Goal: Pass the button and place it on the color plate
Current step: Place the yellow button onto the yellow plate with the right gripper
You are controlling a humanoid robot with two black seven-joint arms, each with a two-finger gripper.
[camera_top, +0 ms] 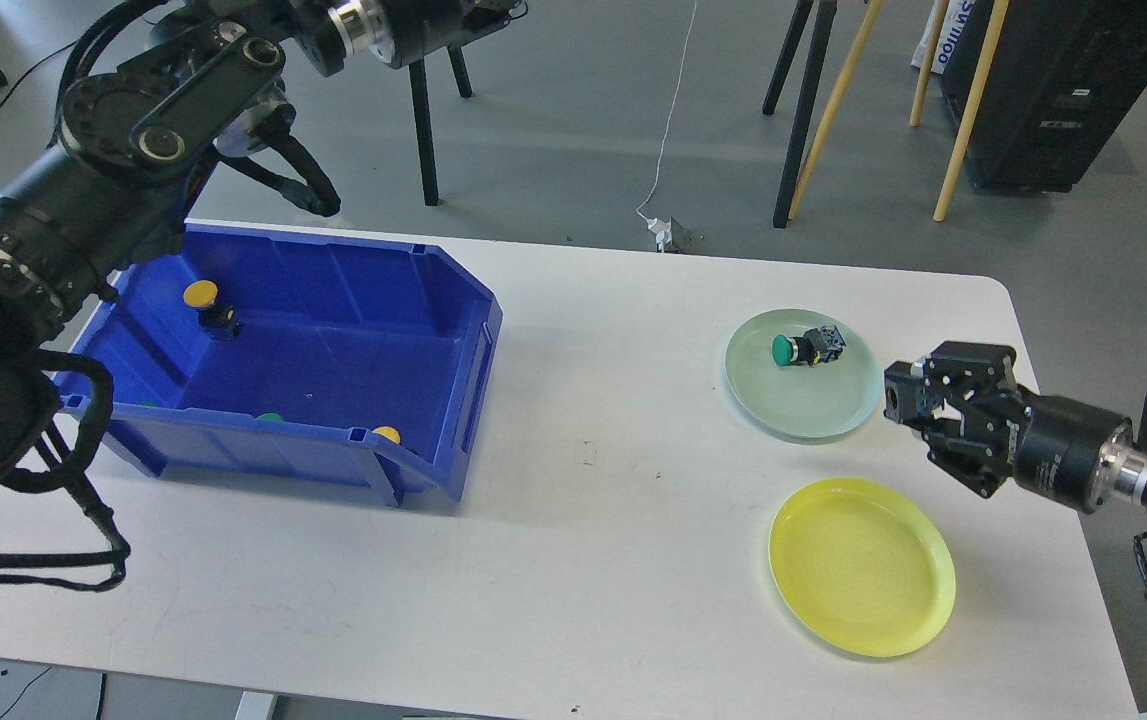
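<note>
A green button (pixel 801 348) lies on the pale green plate (pixel 833 415) at the right. The yellow plate (pixel 863 565) in front of it holds nothing. The blue bin (pixel 453 400) at the left holds a yellow button (pixel 203 300) near its back left, another yellow button top (pixel 387 434) and a green one (pixel 270 417) behind its front wall. My right gripper (pixel 911 415) hangs low just right of the green plate, pointing left, holding a small black block. My left arm (pixel 163 110) reaches up over the bin's back; its gripper is past the top edge.
A bare white table (pixel 583 560) spreads between the bin and the plates. Chair legs (pixel 423 120), wooden poles (pixel 833 100) and a black cabinet (pixel 1053 90) stand on the floor behind the table.
</note>
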